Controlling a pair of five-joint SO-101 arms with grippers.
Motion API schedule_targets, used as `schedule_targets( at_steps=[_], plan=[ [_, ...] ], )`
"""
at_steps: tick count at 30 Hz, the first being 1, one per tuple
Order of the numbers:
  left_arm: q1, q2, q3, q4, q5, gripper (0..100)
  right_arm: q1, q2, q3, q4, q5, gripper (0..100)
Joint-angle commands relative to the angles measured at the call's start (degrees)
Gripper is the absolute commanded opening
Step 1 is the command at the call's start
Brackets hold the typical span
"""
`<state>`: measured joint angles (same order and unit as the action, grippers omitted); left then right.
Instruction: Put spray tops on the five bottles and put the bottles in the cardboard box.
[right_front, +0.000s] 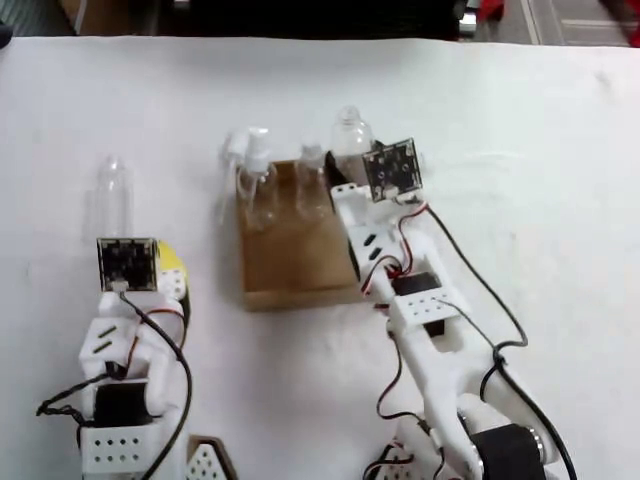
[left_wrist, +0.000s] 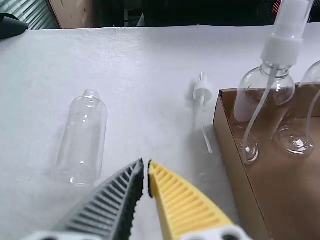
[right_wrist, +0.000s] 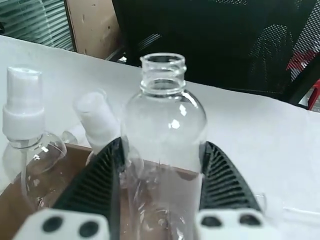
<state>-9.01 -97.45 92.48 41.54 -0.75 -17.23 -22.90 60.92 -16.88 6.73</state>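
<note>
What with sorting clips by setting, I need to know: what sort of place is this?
Probably an indoor office or lab bench: a white-covered table, a dark mesh chair behind it, and slatted blinds at the back.

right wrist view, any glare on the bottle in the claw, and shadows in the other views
Right wrist view: small white glints on the uncapped bottle gripped by the right claw. Left wrist view: the lying bottle throws a faint shadow on the table. High view: the table glares white, and that bottle nearly vanishes.
</note>
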Motion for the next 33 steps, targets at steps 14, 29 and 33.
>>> schedule_targets(
  at_steps=[14, 29, 33],
  plan=[
    [0.84, -0.22, -3.6, -0.09, -0.62, 2, 0.84, 6.2, -3.08, -6.11, -2.11, 3.8],
    [0.84, -0.22, -3.6, 0.0, -0.62, 2, 2.77, 6.29, -0.97, -6.02, -2.37, 4.0],
    [0.84, -0.22, -3.52, 0.0, -0.62, 2, 2.86, 6.37, -0.97, -5.85, -2.37, 3.9]
  ],
)
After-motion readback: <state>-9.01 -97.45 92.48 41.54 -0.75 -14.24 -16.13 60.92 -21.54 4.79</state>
